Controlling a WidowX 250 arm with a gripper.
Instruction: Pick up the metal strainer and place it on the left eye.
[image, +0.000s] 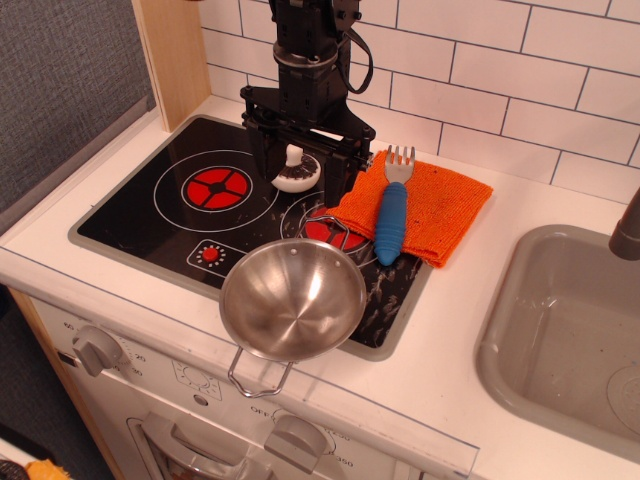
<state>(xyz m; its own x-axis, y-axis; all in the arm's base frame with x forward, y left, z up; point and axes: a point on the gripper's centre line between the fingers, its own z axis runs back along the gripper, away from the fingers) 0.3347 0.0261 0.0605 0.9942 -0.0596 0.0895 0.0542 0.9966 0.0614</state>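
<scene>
The metal strainer (293, 298) is a shiny round bowl at the front right of the black stove top (140, 215). One wire loop handle hangs over the front edge, and it covers part of the right burner (322, 232). The left eye (217, 187), a red centre with white rings, is bare. My gripper (300, 186) hangs open behind the strainer, between the two burners. Its fingers stand on either side of a small white mushroom-like piece (294, 176), and I cannot tell whether they touch it.
An orange cloth (440, 205) lies right of the stove with a blue-handled fork (392, 215) on it. A grey sink (560, 330) is at the far right. A wooden post (175, 50) and the tiled wall (500, 60) stand behind. Oven knobs (95, 350) are on the front panel.
</scene>
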